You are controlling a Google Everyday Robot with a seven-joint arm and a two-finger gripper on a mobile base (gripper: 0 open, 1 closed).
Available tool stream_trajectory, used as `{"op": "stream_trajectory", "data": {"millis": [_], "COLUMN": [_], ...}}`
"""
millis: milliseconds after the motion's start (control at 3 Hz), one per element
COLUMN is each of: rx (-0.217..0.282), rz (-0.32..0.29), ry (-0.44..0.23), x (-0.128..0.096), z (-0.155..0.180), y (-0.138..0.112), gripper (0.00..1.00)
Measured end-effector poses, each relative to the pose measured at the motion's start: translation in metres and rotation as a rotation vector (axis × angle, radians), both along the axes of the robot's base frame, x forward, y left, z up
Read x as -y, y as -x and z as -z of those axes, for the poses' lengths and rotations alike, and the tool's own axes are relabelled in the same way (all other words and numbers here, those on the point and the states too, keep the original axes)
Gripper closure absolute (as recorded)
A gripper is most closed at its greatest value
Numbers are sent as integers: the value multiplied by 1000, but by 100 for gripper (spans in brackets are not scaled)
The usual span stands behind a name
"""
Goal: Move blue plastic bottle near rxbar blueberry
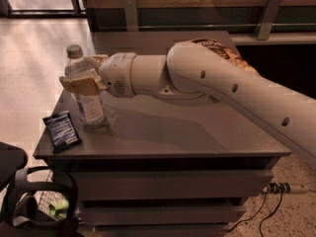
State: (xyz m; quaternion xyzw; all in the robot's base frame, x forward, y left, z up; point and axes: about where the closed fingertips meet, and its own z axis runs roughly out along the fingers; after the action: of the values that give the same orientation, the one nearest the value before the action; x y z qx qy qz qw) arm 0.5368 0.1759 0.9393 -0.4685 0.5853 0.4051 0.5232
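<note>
The blue plastic bottle [88, 102] stands upright near the table's left front corner, its white cap at the top. My gripper [84, 75] is shut on the bottle's upper body, one tan finger [79, 84] in front and one behind. The rxbar blueberry [61, 130], a flat dark blue wrapper, lies on the table just left of and in front of the bottle, close to the left edge.
A yellow-and-brown chip bag [219, 53] lies behind my arm at the table's back right. The grey table [173, 137] has drawers below. A dark object [39, 201] stands on the floor at lower left. Cables [276, 191] lie at lower right.
</note>
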Motion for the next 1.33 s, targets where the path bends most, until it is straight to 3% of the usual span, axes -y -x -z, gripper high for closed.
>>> {"op": "stream_trajectory", "data": {"millis": [333,1333], "rx": [-1,4], "rz": [2,-10], "ry": [9,10], "x": [-1,-7], "z": [0,-2], "y": [1,5], "gripper": [89,20]}}
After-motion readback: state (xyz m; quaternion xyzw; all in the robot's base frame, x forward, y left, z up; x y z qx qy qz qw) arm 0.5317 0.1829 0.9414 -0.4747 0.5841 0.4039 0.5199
